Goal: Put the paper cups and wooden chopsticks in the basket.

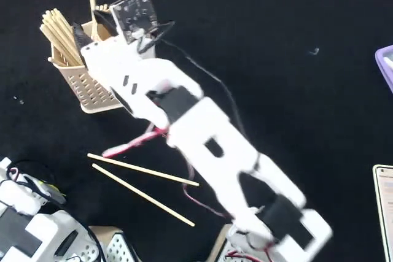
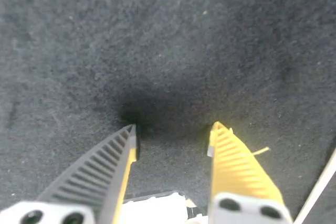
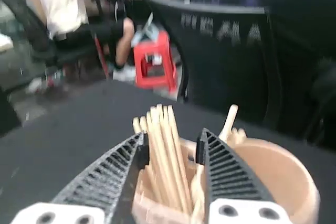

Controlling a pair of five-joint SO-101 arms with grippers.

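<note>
A beige slotted basket (image 1: pixel 92 93) stands at the table's far left with a bundle of wooden chopsticks (image 1: pixel 58 32) upright in it. My right gripper (image 3: pixel 170 148) hangs open just above the basket. The chopstick bundle (image 3: pixel 165 156) rises between its jaws, and a tan paper cup (image 3: pixel 273 177) sits in the basket beside them. Two loose chopsticks (image 1: pixel 144 171) (image 1: pixel 144 196) lie on the black cloth in front of the basket. My left gripper (image 2: pixel 173 132) is open close over bare cloth, with one chopstick (image 2: pixel 320 187) at the view's edge.
The right arm (image 1: pixel 209 145) stretches diagonally across the table from the near edge to the basket. The left arm (image 1: pixel 31 219) sits folded at the near left corner. A purple object (image 1: pixel 385 65) and a white sheet (image 1: pixel 384 207) lie at the right edge.
</note>
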